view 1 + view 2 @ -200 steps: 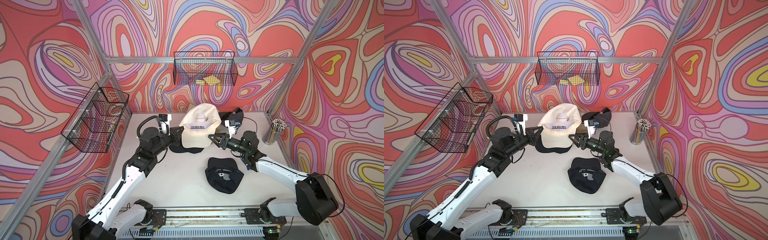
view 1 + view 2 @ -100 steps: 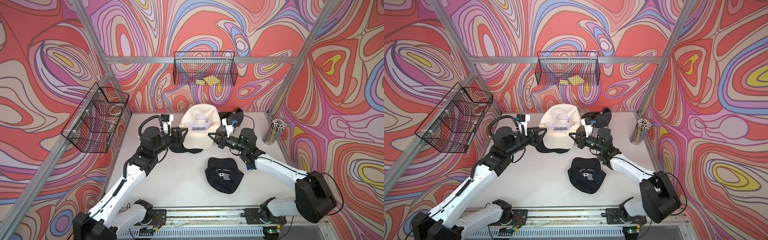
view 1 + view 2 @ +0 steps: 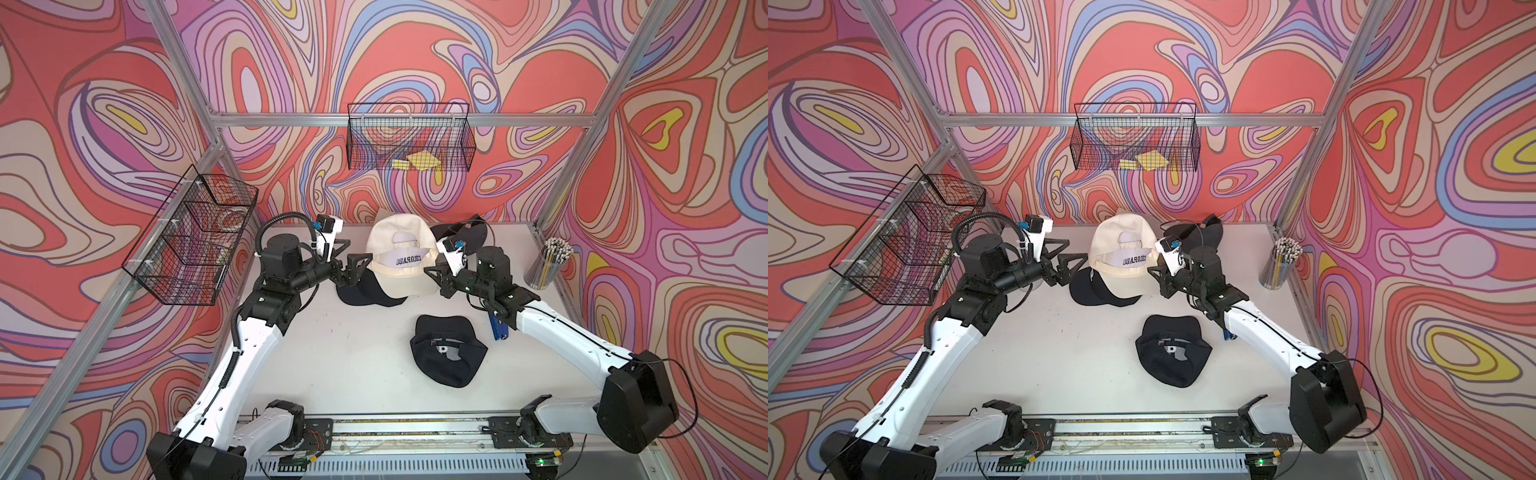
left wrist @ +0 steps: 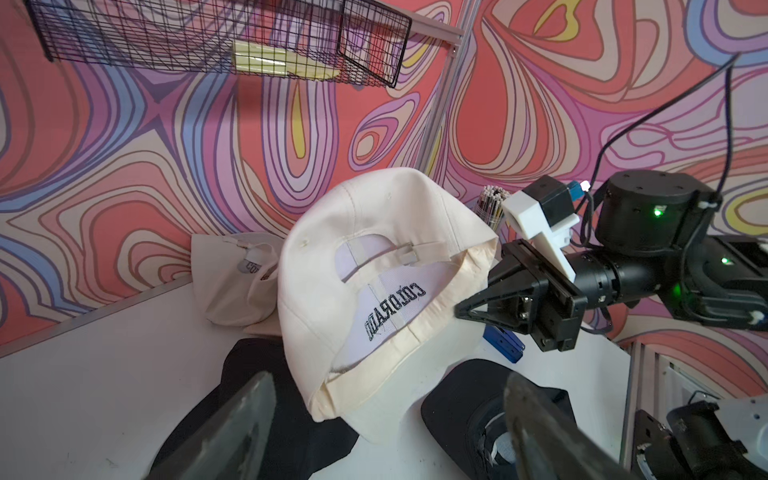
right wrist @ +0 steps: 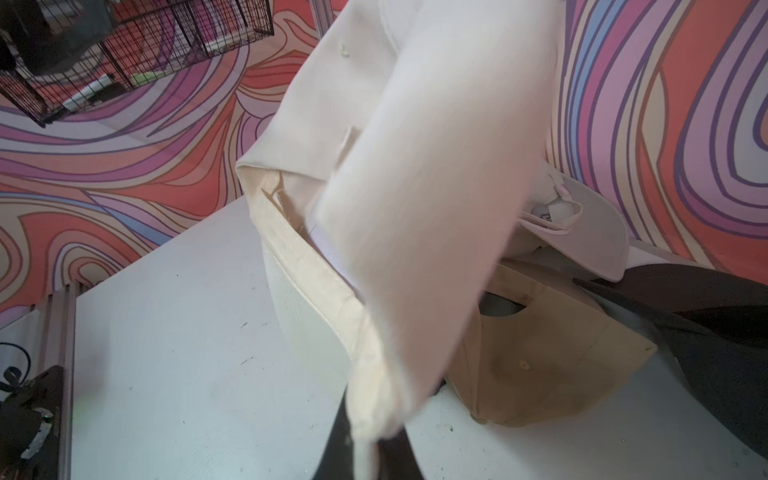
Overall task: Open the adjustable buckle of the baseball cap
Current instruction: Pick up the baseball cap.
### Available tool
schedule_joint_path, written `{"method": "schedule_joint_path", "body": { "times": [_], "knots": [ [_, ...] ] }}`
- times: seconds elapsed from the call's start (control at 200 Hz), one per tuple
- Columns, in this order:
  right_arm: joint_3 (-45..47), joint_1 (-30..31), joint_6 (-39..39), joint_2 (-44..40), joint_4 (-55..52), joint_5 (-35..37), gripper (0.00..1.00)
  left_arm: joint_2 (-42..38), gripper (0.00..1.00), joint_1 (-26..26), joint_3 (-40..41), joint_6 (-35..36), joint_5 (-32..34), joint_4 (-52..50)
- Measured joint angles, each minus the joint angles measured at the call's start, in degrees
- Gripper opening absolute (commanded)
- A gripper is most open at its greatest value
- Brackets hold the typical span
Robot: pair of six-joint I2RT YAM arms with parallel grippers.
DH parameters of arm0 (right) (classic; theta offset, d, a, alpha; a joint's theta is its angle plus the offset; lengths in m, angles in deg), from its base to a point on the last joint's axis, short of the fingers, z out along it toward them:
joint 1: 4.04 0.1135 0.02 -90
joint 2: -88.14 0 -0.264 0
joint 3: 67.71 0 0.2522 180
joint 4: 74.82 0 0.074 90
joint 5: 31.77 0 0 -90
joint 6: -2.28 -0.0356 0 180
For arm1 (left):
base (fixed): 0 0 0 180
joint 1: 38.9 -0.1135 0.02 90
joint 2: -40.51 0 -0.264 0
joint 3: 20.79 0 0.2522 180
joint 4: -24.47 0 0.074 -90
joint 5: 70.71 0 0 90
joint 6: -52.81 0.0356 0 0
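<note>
The cream baseball cap point(image 3: 401, 253) point(image 3: 1125, 253) hangs above the table with its back towards my left wrist camera. "COLORADO" shows in reverse inside it. Its strap and small buckle point(image 4: 406, 257) cross the rear opening. My right gripper point(image 3: 428, 270) point(image 4: 457, 309) is shut on the cap's rim at one side. In the right wrist view the cream cloth point(image 5: 415, 166) runs down between the closed jaws of that gripper point(image 5: 365, 449). My left gripper point(image 3: 359, 249) point(image 3: 1076, 248) point(image 4: 386, 376) stands open just left of the cap, holding nothing.
A dark cap point(image 3: 361, 291) lies under the cream one and a black cap point(image 3: 449, 353) nearer the front. Another black cap point(image 3: 461, 232), a tan cap point(image 5: 540, 353) and a white cap point(image 4: 232, 282) sit at the back. A pencil cup point(image 3: 548, 262), a blue tool point(image 3: 498, 330) and wire baskets point(image 3: 195, 241) point(image 3: 409, 141) are also here.
My left gripper has opened and let go of the cream cap. My right gripper has shut on the cap's rim.
</note>
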Motion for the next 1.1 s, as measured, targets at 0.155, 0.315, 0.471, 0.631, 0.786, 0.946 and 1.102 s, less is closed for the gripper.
{"method": "schedule_joint_path", "body": {
  "times": [0.155, 0.315, 0.471, 0.631, 0.786, 0.946, 1.102],
  "knots": [
    [-1.22, 0.0, 6.75, 0.0, -6.1, -0.52, 0.0, 0.79, 0.81, 0.0, 0.81, 3.93, -0.2, -0.26],
    [-1.95, 0.0, 12.0, -0.5, -10.62, -1.42, 0.0, 0.35, 0.81, 0.15, 3.61, 6.16, -0.59, 0.79],
    [-4.28, 0.0, 16.87, -1.29, -16.63, -2.54, 0.0, 0.33, 0.8, 2.12, 5.27, 10.62, -0.55, 1.33],
    [-6.54, 0.0, 21.49, -1.88, -20.94, -4.02, 0.0, -0.22, 0.81, 5.22, 7.3, 17.68, -0.55, 2.54],
    [-7.58, 0.0, 25.57, -1.88, -24.02, -5.22, 0.0, -0.46, 0.81, 9.66, 8.96, 25.49, 2.71, 2.58],
    [-8.79, 0.0, 29.42, -1.62, -26.84, -4.66, 0.0, -0.46, 0.82, 11.74, 10.4, 29.33, 6.1, 4.74],
    [-9.18, 0.0, 31.76, -0.92, -28.5, -3.54, 0.0, -2.05, 0.82, 11.74, 13.0, 31.82, 8.35, 8.61]
  ]
}}
